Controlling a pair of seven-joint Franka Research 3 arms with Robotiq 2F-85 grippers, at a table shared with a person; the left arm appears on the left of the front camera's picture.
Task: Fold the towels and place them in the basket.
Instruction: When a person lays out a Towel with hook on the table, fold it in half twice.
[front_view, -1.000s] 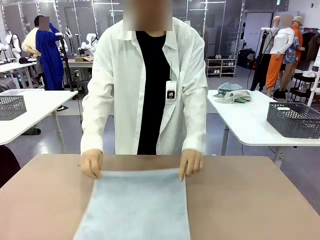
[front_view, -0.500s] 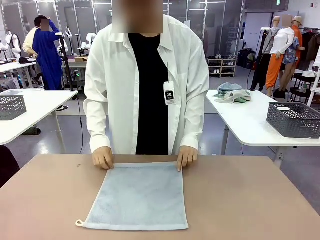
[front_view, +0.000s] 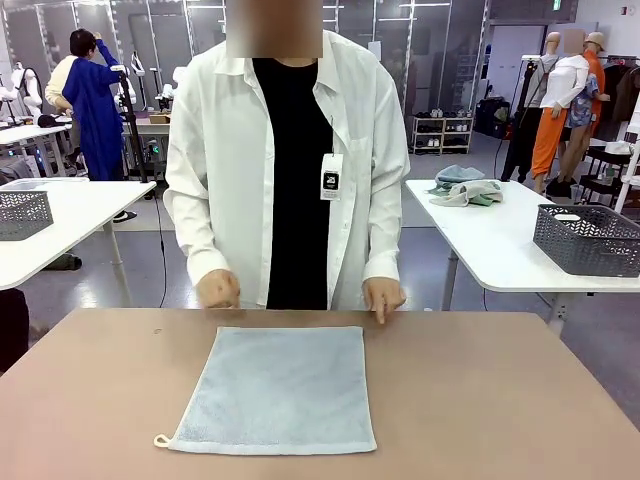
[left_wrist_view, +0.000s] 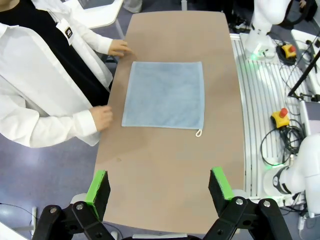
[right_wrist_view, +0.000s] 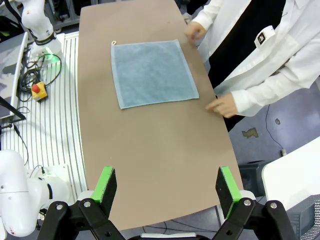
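One pale blue-grey towel (front_view: 278, 390) lies flat and unfolded on the brown table (front_view: 500, 400), its small white corner loop (front_view: 160, 440) at the near left. The same towel (left_wrist_view: 165, 94) shows from high above in the left wrist view, and the towel (right_wrist_view: 152, 72) again in the right wrist view. My left gripper (left_wrist_view: 160, 186) hangs open high over one end of the table, far from the towel. High over the other end, my right gripper (right_wrist_view: 167, 186) is open too, with nothing between its fingers. The task's basket is out of view.
A person in a white shirt stands at the far edge, one hand (front_view: 217, 288) lifted just off the table and the other hand (front_view: 384, 298) touching the edge by the towel's far corner. Grey mesh baskets (front_view: 588, 238) sit on neighbouring tables.
The person slid the towel toward the far side, laid it flat, then let go and drew both hands back. Neither gripper changed.
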